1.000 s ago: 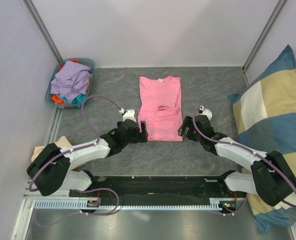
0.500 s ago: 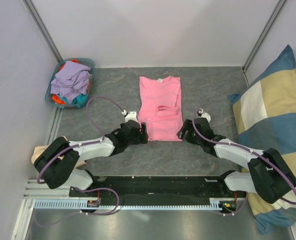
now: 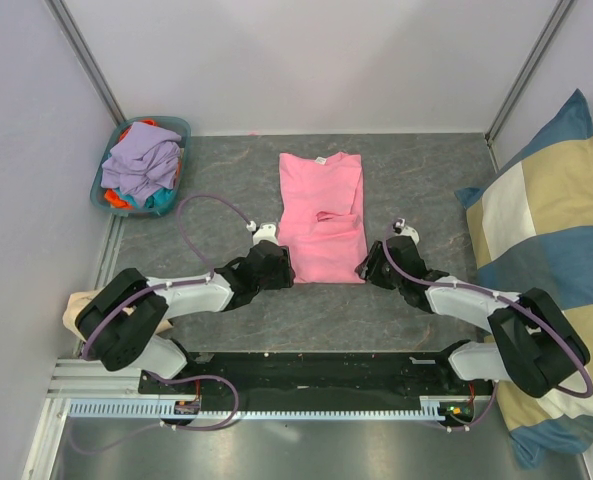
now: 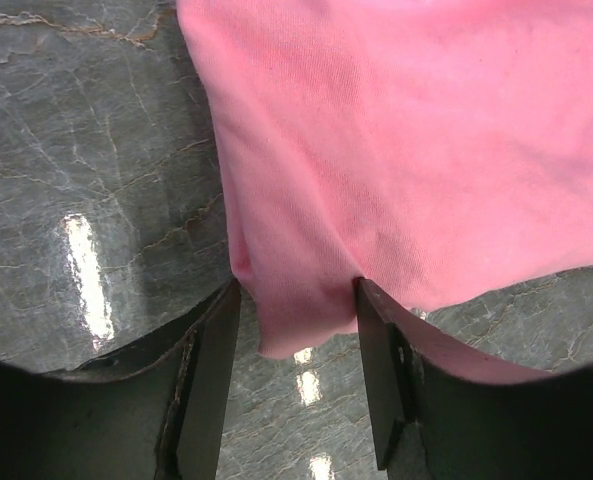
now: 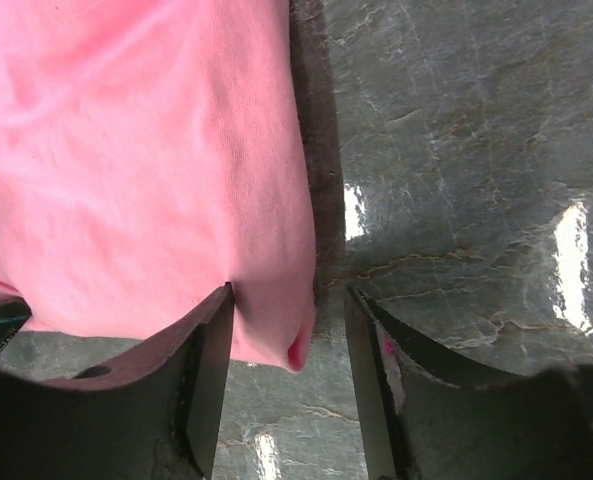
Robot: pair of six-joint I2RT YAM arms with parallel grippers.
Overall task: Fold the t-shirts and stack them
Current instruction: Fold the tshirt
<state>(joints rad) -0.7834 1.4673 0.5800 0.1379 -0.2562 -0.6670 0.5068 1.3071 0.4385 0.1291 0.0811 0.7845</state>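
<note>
At back left, basket point(image 3: 181, 124): heaped with lavender, teal and orange shirts point(image 3: 141, 158).
Left gripper point(image 4: 297, 290): jaws apart, straddling the near-left corner of the pink shirt point(image 4: 396, 150), not clenched.
Pink shirt: flat, mid-bench point(image 3: 216, 180).
Right gripper point(image 5: 290, 292): jaws apart, astride the near-right corner.
Cushion point(image 3: 546, 230): far right.

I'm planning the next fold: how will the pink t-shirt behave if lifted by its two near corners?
Probably floppy: the pink t-shirt shows soft wrinkles, so it should sag between the left gripper and right gripper. Likely light, since its thin corner curls at the hem. It may slide easily on the glossy table.
</note>
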